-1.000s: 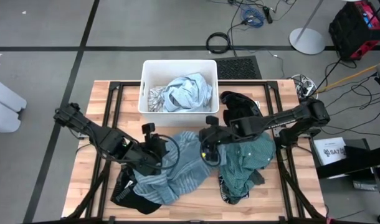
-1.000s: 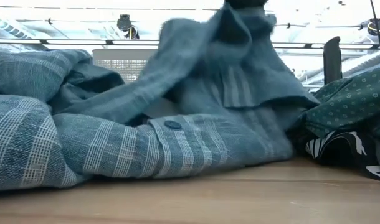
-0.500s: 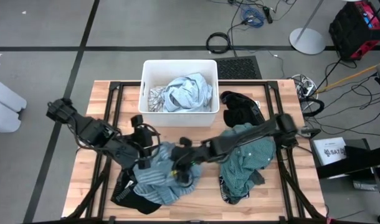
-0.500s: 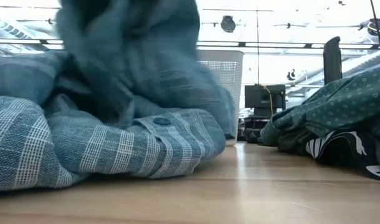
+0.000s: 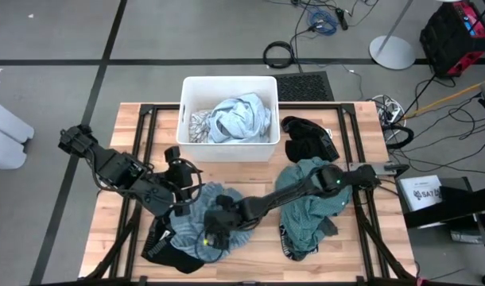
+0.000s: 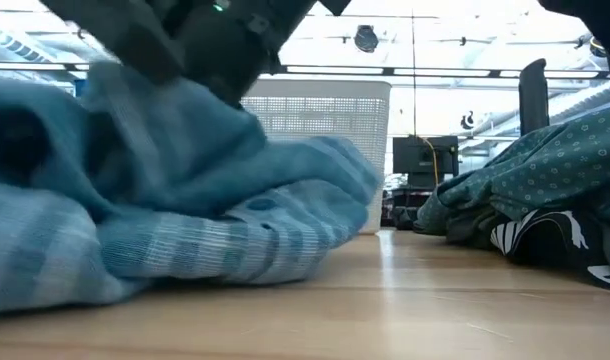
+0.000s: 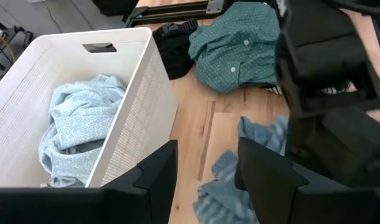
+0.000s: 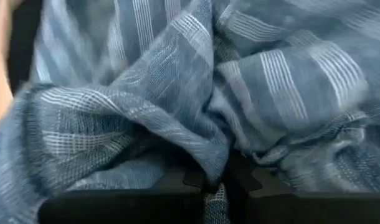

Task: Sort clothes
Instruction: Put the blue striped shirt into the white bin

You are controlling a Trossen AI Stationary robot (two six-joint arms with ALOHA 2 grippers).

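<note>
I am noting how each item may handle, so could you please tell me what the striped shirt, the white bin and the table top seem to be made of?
Striped shirt: soft woven cloth, likely cotton, matte; the weave shows and it folds loosely.
White bin: rigid plastic, probably; its walls are finely perforated, with a moulded handle slot.
Table top: pale wood with a smooth finish; grain and plank seams show.

White rectangular perforated plastic bin (image 5: 229,86) at the wooden slatted table's (image 5: 362,250) far edge. Beyond it, a black ribbed floor mat (image 5: 304,85), coiled black cable (image 5: 279,54), round white stand base (image 5: 393,52), and red-and-black case (image 5: 455,30).
</note>
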